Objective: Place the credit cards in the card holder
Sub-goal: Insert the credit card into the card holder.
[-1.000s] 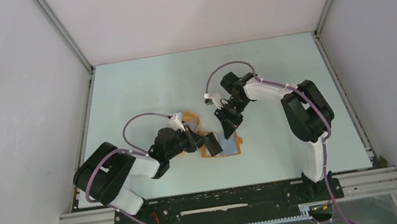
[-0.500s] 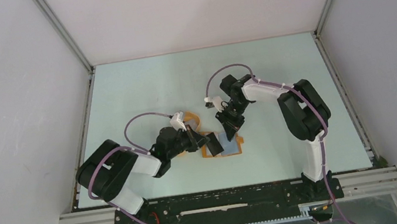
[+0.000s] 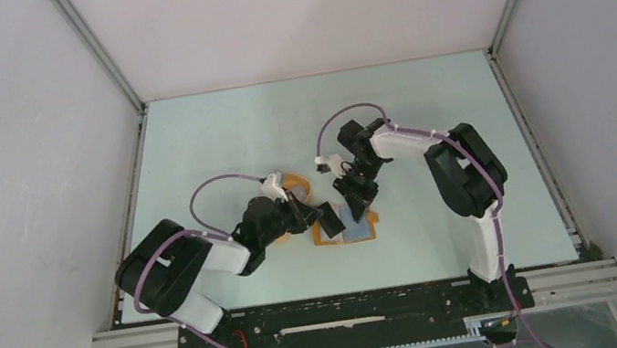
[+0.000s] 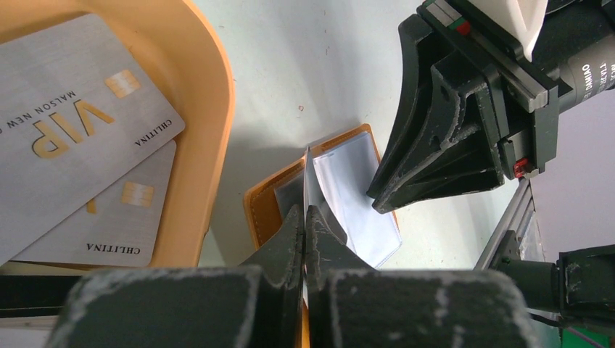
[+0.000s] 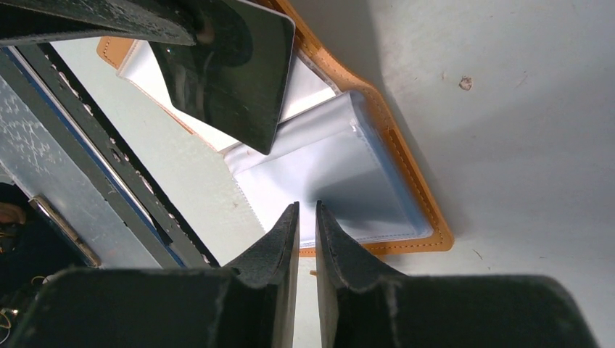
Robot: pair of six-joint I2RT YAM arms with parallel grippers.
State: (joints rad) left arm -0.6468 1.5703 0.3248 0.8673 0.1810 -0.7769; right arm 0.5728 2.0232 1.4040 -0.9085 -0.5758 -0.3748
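The left pincer (image 4: 305,212) was clamped shut on a thin, round-cornered card (image 5: 246,87), held edge-up over the open orange-tan leather card holder (image 4: 259,206) on the pale table (image 3: 217,141). The right pincer (image 5: 306,214), its jaws a slit apart and empty, touched the holder's clear sleeve. Two silver-grey credit cards (image 4: 72,123) lay in the orange tray (image 4: 217,94).

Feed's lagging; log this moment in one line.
left jaws: shut on credit card, edge-on over open card holder | right jaws: narrowly apart, tips at its sleeve | card: not yet inserted
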